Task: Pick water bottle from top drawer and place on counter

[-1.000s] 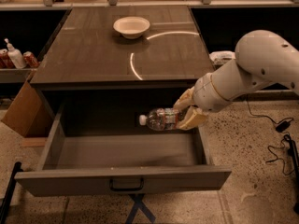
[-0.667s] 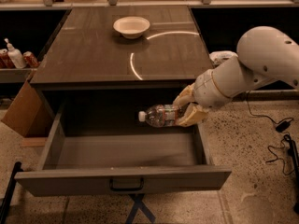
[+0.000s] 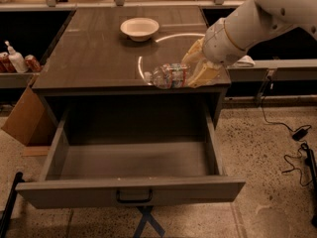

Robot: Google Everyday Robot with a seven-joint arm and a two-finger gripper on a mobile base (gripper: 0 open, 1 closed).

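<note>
At the counter's (image 3: 89, 58) front edge, the gripper (image 3: 188, 73) clasps the water bottle (image 3: 163, 77) sideways, above the pulled-out top drawer (image 3: 133, 190).

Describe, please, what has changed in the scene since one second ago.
The gripper, shut on the water bottle, has lifted it from over the top drawer up to the front edge of the counter; the bottle lies sideways as before. The drawer stayed open and the white bowl did not move.

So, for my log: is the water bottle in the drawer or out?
Out: the end effector holds the water bottle sideways over the counter front edge, above the open top drawer.
</note>
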